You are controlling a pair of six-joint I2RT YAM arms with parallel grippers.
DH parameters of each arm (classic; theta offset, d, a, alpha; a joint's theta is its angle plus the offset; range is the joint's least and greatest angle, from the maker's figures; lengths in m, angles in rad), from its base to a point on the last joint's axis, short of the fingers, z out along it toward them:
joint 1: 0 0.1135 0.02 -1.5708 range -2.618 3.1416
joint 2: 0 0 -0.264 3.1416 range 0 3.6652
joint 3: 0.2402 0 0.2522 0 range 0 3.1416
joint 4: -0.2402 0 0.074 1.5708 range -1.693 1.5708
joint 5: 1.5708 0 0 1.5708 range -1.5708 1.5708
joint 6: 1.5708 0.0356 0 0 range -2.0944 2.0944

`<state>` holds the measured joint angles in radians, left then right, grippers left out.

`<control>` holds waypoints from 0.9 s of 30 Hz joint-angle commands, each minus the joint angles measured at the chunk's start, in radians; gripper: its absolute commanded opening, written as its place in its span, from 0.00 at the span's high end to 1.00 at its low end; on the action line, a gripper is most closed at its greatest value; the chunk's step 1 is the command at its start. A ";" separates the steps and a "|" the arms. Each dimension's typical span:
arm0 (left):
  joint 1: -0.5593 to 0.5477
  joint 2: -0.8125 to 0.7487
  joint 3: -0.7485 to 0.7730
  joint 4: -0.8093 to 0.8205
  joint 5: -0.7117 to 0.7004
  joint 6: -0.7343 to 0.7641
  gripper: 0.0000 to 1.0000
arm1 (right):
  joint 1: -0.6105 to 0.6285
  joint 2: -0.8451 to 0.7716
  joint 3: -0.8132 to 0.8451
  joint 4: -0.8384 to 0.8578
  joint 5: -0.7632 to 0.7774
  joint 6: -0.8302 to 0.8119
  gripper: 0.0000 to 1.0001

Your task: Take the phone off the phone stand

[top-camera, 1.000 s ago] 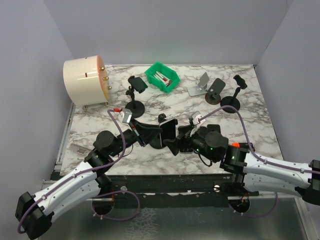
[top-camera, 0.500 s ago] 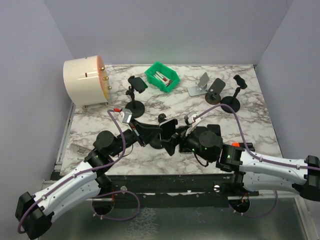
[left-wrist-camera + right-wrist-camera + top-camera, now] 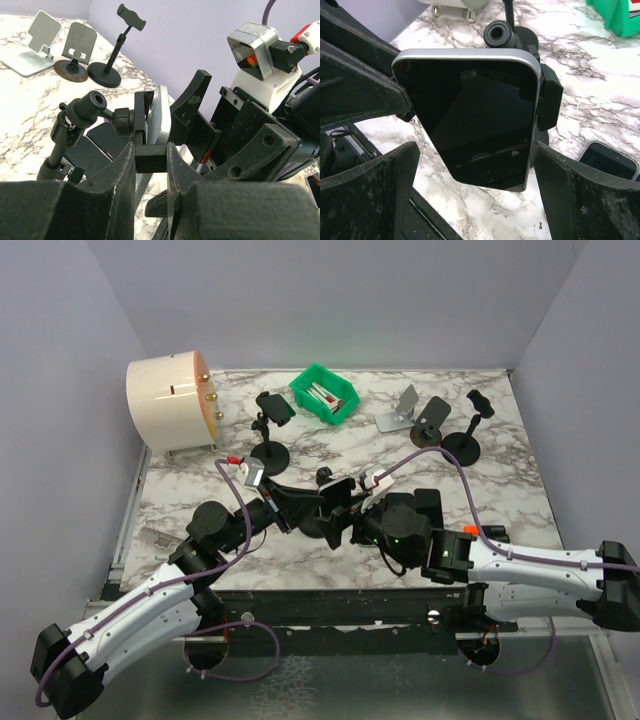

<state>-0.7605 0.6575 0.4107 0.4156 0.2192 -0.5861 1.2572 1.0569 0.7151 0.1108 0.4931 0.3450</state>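
Currently, the silver-framed, dark-screened phone (image 3: pixel 470 115) sits in the clamp of the black metal phone stand (image 3: pixel 82 112). The stand is on the white marbled tabletop (image 3: pixel 500 480), near the middle of its near edge. In the right wrist view one clamp pad overlaps the phone's right edge, so the phone is not yet released.

Left tool (image 3: pixel 150 155): closed on the black bracket at the left end of the clamp, bracing the phone stand. It has no hold on the phone itself.

Right tool (image 3: pixel 476 155): wide open and facing the screen, with one finger on each side of the phone. It grips nothing. Whether either finger touches the phone's edge cannot be told.

Progress: the stand is braced and the right tool is lined up around the phone. By judgement, three steps are left:
1. Close the right tool on the phone's side edges.
2. Draw the phone out of the clamp.
3. Carry the phone clear of the stand.
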 commanded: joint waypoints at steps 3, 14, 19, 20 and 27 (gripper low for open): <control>0.004 -0.009 -0.009 -0.011 -0.016 0.008 1.00 | 0.010 0.033 0.034 -0.024 0.082 0.018 0.00; 0.004 -0.009 -0.007 -0.011 -0.009 0.005 1.00 | 0.011 0.070 0.044 -0.004 0.090 0.019 0.06; 0.004 -0.007 -0.006 -0.011 -0.006 0.004 1.00 | 0.011 0.083 0.046 0.007 0.094 0.020 0.10; 0.004 -0.007 -0.006 -0.011 -0.005 0.005 1.00 | 0.010 0.084 0.046 0.010 0.094 0.020 0.12; 0.004 -0.013 -0.007 -0.012 -0.003 0.003 1.00 | 0.010 0.082 0.049 -0.002 0.094 0.017 0.42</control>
<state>-0.7601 0.6563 0.4107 0.4152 0.2195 -0.5861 1.2621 1.1366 0.7357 0.1116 0.5560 0.3504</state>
